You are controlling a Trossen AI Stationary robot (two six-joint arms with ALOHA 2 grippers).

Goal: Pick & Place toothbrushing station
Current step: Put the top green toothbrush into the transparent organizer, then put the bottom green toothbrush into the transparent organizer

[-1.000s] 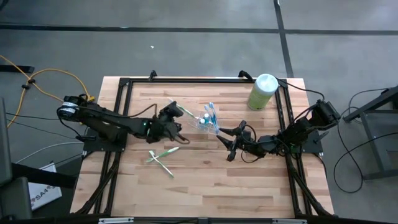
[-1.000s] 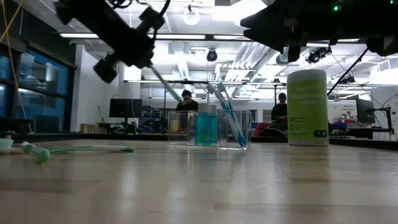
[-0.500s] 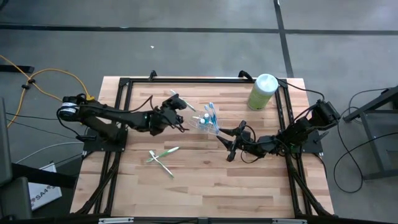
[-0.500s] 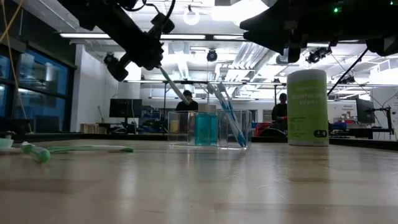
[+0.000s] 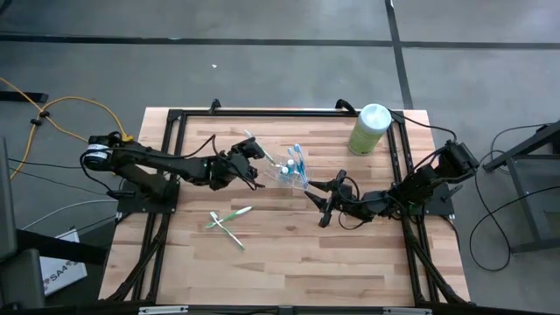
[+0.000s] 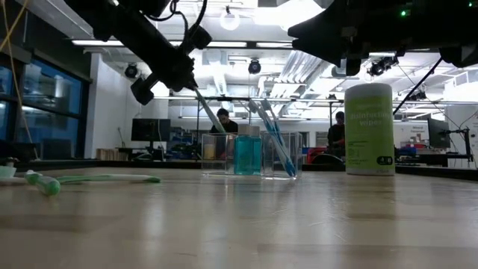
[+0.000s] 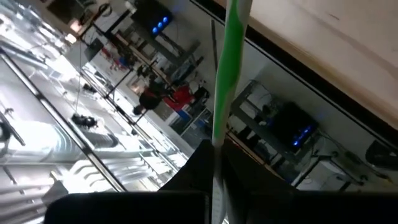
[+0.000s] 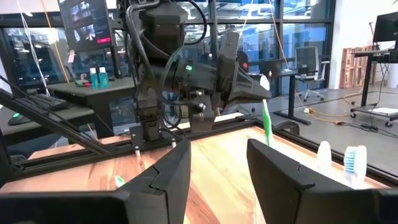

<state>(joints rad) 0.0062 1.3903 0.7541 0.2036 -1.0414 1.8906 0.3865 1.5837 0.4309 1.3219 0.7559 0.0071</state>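
Since the earlier frame, the left gripper [image 5: 255, 149], clamped on a green toothbrush [image 6: 204, 112], had swung closer to the clear cup [image 5: 284, 173], brush slanting down toward its rim. Just right of the cup, the right gripper [image 5: 320, 204] waited part open.

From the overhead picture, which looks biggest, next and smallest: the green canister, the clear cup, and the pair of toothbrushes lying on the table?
1. Green canister.
2. and 3. Clear cup and the loose toothbrushes: too alike to rank; the brushes span longer but are far thinner.

Clear plastic cup [image 6: 280, 155], light wood table [image 5: 350, 262] w/ sheen
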